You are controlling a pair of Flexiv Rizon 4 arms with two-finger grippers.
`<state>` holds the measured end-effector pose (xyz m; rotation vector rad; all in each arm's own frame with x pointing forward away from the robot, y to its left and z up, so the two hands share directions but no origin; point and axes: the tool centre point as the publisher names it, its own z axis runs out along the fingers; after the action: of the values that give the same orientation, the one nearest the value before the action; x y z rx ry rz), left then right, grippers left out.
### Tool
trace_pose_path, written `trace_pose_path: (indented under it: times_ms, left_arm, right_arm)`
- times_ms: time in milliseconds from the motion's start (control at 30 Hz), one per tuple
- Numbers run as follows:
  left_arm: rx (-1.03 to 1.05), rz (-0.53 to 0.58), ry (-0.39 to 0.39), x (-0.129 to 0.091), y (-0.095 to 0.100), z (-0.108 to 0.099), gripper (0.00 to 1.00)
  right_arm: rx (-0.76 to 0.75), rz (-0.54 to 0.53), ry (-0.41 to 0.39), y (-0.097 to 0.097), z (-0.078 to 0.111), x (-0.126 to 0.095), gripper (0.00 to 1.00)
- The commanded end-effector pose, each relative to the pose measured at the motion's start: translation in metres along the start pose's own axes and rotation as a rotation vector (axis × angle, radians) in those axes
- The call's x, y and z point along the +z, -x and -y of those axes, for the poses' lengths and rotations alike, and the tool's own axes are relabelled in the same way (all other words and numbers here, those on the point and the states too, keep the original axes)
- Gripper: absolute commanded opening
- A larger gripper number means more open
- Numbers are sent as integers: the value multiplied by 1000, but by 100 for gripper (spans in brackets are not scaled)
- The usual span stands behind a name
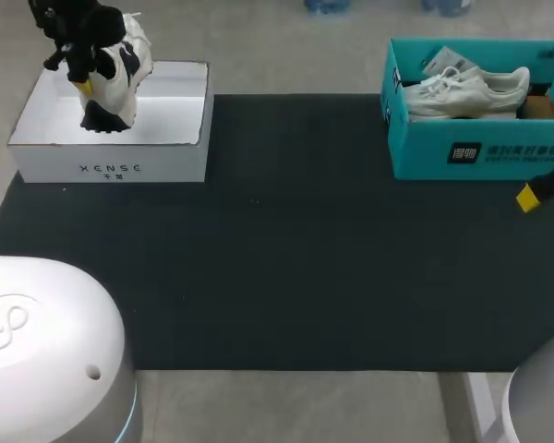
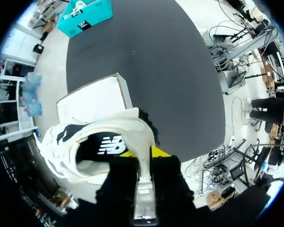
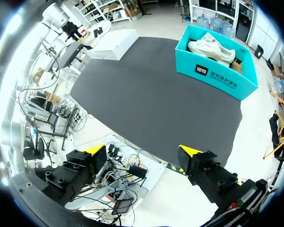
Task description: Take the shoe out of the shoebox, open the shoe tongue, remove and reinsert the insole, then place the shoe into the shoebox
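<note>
Over far-left white shoebox [image 1: 111,159]: shoe [image 1: 122,72] hangs heel-down, left claw [image 2: 144,152] clamped on cream collar rim, one tip inside, one outside. Judged light; upper soft, sole stiffer. Thin rim pinch may let it swing or slip; firmer hold likely at heel. Right claw [image 3: 143,150] spread wide, empty, off tabletop [image 1: 286,258] edge.

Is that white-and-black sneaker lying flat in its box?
No: the white-and-black sneaker hangs on end, pinched by the left gripper, over the white cardboard box.
</note>
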<state>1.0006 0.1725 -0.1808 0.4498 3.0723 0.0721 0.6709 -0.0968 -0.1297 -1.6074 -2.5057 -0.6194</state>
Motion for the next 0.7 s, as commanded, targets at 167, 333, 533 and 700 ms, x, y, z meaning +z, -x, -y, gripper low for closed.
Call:
trace_pose_path:
  times_ms: [167,333,533,700]
  left_arm:
    - [444,79,9,-10,-10,-35,0]
    - [685,135,24,-11,-8,-60,0]
    - [935,146,62,-12,-1,-95,0]
    - [935,146,62,-12,-1,-95,0]
  right_arm:
    - [0,0,-5,1,-2,0,100]
    - [0,0,-5,1,-2,0,100]
    - [0,0,-5,1,-2,0,100]
    - [0,0,-5,1,-2,0,100]
